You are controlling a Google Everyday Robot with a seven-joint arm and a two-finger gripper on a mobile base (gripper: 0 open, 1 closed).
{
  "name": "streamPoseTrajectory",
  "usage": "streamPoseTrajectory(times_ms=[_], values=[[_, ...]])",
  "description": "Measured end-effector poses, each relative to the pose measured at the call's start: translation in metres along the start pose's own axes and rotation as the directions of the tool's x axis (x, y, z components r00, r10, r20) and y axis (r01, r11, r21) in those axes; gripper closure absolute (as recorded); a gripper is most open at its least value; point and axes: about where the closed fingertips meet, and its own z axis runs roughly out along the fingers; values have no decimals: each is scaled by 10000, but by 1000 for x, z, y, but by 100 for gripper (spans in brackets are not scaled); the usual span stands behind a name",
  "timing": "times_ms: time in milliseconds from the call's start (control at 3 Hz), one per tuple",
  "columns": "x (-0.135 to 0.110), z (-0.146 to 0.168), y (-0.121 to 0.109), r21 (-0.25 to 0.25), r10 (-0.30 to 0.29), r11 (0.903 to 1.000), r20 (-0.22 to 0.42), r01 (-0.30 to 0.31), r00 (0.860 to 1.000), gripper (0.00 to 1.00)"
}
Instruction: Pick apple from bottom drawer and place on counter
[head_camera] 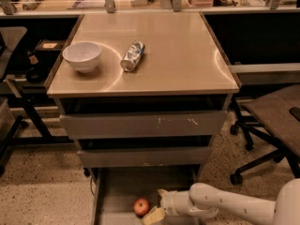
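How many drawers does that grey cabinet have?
3: the top drawer and middle drawer stacked under the counter, and the bottom drawer pulled out lowest, holding the apple with the gripper just beside it.

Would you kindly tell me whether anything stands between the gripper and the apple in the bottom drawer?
Nothing visible does. The gripper sits inside the bottom drawer, close beside the apple, with only bare drawer floor between them.
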Motion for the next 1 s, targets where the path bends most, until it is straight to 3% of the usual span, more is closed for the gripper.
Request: streamPoseTrajectory(times_ms=[333,667,1000], values=[[3,27,-14,328,-120,9994,352,109,9993,0],[-6,55,-41,855,-422,9957,877,347,9953,0],[-6,56,-42,865,-406,9957,890,329,9952,0]])
